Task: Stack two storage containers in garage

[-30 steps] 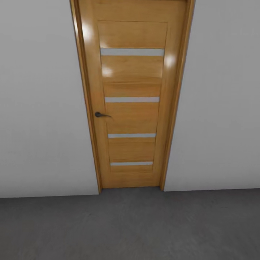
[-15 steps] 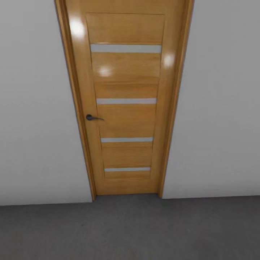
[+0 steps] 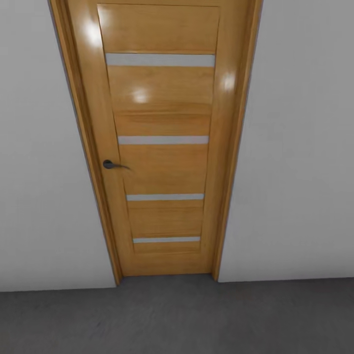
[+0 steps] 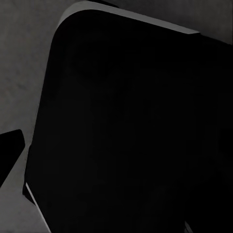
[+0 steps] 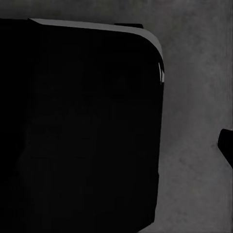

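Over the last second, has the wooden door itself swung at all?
No. The door sits shut in its frame as before; the whole view shifted, so the camera moved closer.

Dark robot body panel (image 4: 126, 121) close before both wrist cameras

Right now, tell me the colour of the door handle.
Dark grey, nearly black, the door handle stands out against the light wooden door; the head view shows it best.

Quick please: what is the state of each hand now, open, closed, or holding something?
Left hand: cannot be told; a dark shape blocks its wrist view.
Right hand: cannot be told; same dark shape there.
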Controlling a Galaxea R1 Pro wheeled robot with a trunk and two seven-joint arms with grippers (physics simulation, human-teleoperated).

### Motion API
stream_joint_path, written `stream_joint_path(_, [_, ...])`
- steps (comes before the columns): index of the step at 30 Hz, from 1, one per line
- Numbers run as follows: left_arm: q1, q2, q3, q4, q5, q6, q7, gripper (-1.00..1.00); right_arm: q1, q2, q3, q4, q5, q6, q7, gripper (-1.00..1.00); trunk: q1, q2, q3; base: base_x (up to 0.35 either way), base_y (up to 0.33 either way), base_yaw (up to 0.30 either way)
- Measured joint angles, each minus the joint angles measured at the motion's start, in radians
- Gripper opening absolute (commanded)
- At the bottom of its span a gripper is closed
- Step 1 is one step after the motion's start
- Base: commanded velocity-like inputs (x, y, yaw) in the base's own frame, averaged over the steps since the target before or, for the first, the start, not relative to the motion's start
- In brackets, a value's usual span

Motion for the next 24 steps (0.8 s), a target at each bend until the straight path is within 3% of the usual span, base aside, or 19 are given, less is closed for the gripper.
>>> stream_joint_path(17, [0.0, 0.0, 0.0, 0.0, -0.001, -0.004, -0.001, 1.0, 0.0, -0.003, 0.001, 0.0, 0.002, -0.001, -0.001, 1.0, 0.0, 0.0, 0.0, 0.292, -0.107, 0.219])
stream_joint_path(24, [0.0, 0.001, 0.0, 0.0, -0.001, -0.004, -0.001, 1.0, 0.0, -0.004, 0.001, 0.0, 0.002, -0.003, -0.001, 1.0, 0.0, 0.0, 0.0, 0.222, -0.009, 0.073])
